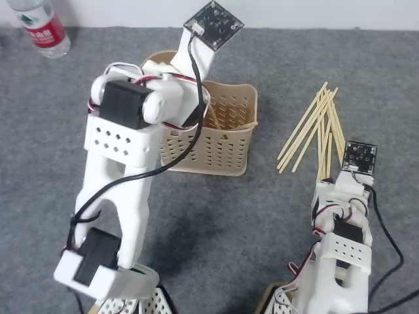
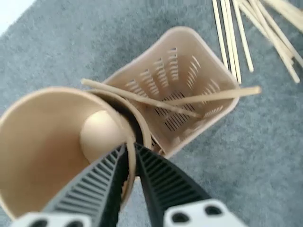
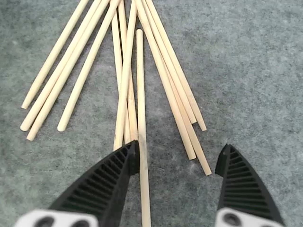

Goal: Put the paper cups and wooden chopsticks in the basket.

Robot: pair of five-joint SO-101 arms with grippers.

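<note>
My left gripper (image 2: 130,151) is shut on the rim of a tan paper cup (image 2: 42,137), one finger inside the cup and one outside. The cup hangs tilted over the beige slotted basket (image 2: 208,71), at its edge. A second cup rim (image 2: 144,125) shows just behind the held cup. Two wooden chopsticks (image 2: 189,101) lie slanted across the inside of the basket. My right gripper (image 3: 180,158) is open low over the near ends of several loose chopsticks (image 3: 135,75) on the grey mat; one stick runs along one finger (image 3: 113,179). In the high view the chopstick pile (image 1: 314,127) lies right of the basket (image 1: 226,134).
A plastic water bottle (image 1: 42,26) lies at the far left corner of the mat. The left arm (image 1: 124,150) stretches over the basket's left side. The right arm (image 1: 344,222) stands near the front right, just in front of the chopstick pile.
</note>
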